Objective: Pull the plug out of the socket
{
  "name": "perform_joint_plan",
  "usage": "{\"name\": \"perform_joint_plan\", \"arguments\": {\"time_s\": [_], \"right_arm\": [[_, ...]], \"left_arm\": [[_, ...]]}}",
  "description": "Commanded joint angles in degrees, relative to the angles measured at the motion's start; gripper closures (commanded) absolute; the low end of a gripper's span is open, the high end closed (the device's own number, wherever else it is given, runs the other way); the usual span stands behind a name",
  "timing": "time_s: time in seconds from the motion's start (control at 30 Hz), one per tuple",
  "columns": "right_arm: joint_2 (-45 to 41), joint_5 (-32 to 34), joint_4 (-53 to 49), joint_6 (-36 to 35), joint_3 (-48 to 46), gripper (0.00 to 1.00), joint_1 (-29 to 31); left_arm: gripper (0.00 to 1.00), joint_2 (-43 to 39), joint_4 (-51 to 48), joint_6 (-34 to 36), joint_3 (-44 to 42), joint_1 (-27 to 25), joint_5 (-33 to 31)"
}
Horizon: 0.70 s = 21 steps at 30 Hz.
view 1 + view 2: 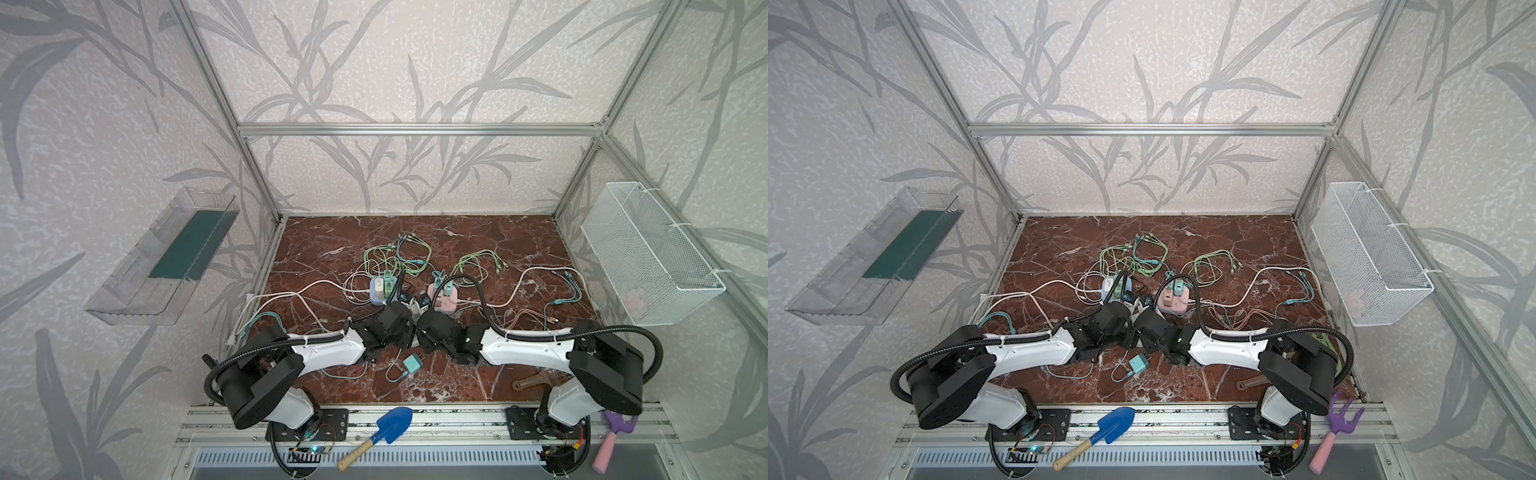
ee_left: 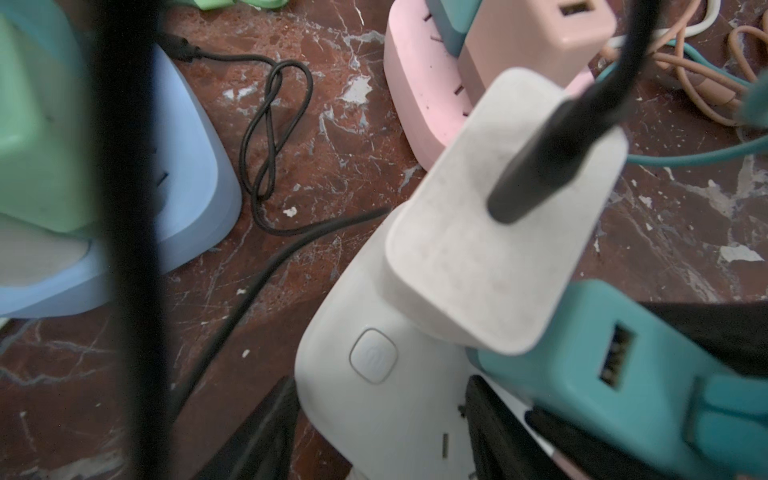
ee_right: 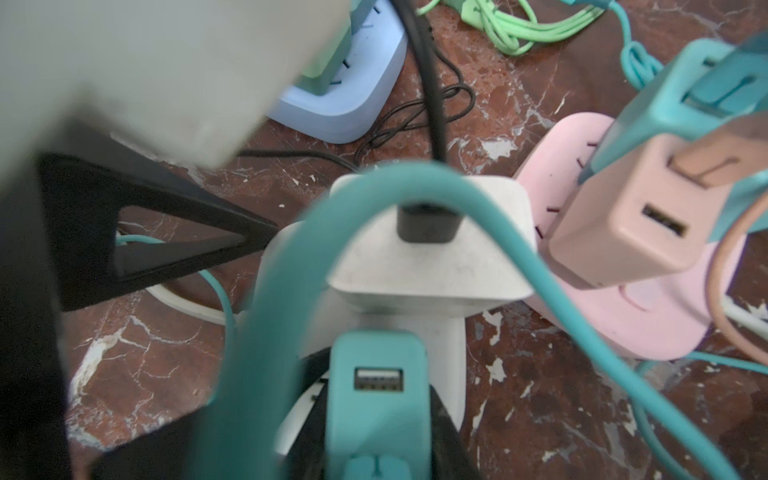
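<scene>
A white socket strip (image 2: 374, 415) lies mid-table between both wrists (image 1: 414, 307). A white plug (image 2: 498, 232) with a black cable and a teal plug (image 3: 378, 390) stand in it. My right gripper (image 3: 378, 415) is shut on the teal plug, its dark fingers (image 3: 442, 419) pressed to the plug's two sides. My left gripper (image 2: 380, 386) is shut on the strip's end. One of its fingers (image 2: 266, 436) has its tip against the strip's edge; the other sits against the strip's far side. A teal cable (image 3: 291, 249) loops over the plugs.
A blue strip (image 1: 380, 291) with green and white plugs sits left of the socket, a pink strip (image 1: 444, 301) with plugs right. Loose cables spread behind them. A loose teal plug (image 1: 412, 365) lies nearer the front edge. Wire basket (image 1: 648, 257) on the right wall, clear bin (image 1: 162, 257) on the left.
</scene>
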Motion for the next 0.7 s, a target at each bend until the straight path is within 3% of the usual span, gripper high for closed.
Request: {"name": "perform_joint_plan", "arguments": {"time_s": [0.0, 0.67], "right_arm": [[-1.5, 0.2, 1.6, -0.3, 2.8, 0.9, -0.4], [-7.5, -4.9, -3.3, 0.3, 0.9, 0.88, -1.8]], "left_arm": [[0.37, 1.6, -7.9, -0.2, -2.6, 0.2, -2.2], [0.37, 0.1, -7.7, -0.5, -3.0, 0.2, -2.9]]}}
